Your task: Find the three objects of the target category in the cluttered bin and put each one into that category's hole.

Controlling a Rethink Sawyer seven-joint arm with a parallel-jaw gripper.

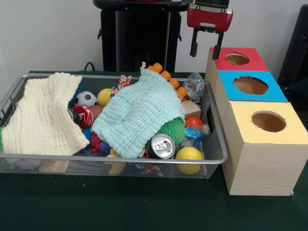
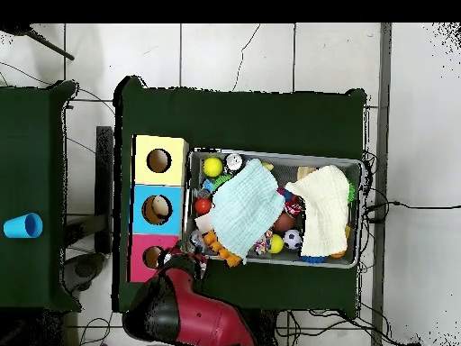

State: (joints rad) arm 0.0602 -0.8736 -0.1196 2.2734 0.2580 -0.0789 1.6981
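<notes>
The wire-mesh bin (image 1: 110, 157) sits on the green table, also in the overhead view (image 2: 270, 156). One clear wrinkly bottle (image 1: 194, 85) lies in its far right corner. Another with a blue label (image 1: 194, 137) lies near the front right, half hidden by clutter. A third bottle does not show. The blue-topped box's hole (image 1: 250, 85) lies right of the bin, and shows in the overhead view too (image 2: 157, 209). My gripper (image 1: 206, 52) hangs above the far edge of the red-topped box, open and empty. In the overhead view it (image 2: 183, 262) is beside the bin's corner.
A mint cloth (image 1: 139, 113) and a cream cloth (image 1: 45, 113) cover much of the bin. A silver can (image 1: 160, 146), yellow balls (image 1: 188, 155), a soccer ball (image 1: 86, 98) and a green spiky ball (image 1: 173, 129) lie among them. Red-topped (image 1: 237, 58) and yellow-topped (image 1: 268, 121) holes flank the blue one.
</notes>
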